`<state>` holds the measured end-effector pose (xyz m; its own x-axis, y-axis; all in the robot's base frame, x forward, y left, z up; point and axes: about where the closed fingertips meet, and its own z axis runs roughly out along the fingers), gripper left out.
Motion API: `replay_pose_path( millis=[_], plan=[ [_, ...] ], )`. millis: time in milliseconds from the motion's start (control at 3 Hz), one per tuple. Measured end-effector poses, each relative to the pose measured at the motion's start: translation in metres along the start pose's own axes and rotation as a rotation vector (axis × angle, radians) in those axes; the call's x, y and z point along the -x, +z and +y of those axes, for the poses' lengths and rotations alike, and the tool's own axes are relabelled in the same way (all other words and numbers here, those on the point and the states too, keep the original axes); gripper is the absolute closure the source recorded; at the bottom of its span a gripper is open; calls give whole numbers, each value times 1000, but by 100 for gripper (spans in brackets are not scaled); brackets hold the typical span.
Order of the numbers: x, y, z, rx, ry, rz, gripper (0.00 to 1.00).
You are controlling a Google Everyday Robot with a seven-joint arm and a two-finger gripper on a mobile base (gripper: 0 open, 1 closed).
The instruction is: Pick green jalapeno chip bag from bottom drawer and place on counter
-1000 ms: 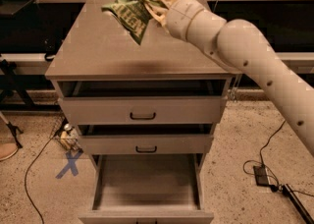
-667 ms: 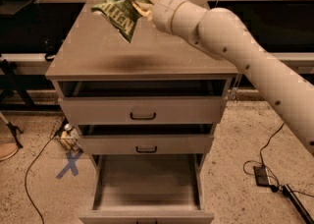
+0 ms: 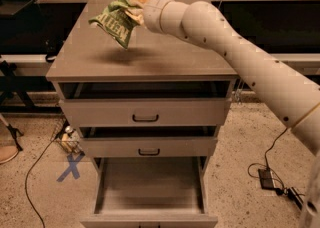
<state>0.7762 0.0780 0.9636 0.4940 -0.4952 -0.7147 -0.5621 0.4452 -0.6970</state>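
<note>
Right now the end effector (image 3: 134, 13) is up over the far left part of the table (image 3: 170, 59), as seen, letting go of the top edge of the green jalapeno chip bag (image 3: 114, 21). The bag hangs crumpled below it, clear of the surface, w/ a dark shadow underneath. Gripping at the top prob. lets the bag's lower end touch down first. The bottom drawer (image 3: 150, 192) is pulled out w/ nothing showing on its floor, i.e. pick done, placing left. The arm (image 3: 240, 57) reaches in from the right, across the table & above the drawer fronts. Next: finish letting go. It's a light bag, so it may tip or slide on the glossy top.
</note>
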Motion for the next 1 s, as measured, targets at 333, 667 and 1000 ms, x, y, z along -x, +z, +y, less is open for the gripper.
replay_pose_path(
  millis=[333,667,1000],
  plan=[
    [-12,9,0,16,18,21,15],
    [-22,3,-10,-13,30,27,0],
    [-40,-28,-37,-88,44,49,0]
  ],
)
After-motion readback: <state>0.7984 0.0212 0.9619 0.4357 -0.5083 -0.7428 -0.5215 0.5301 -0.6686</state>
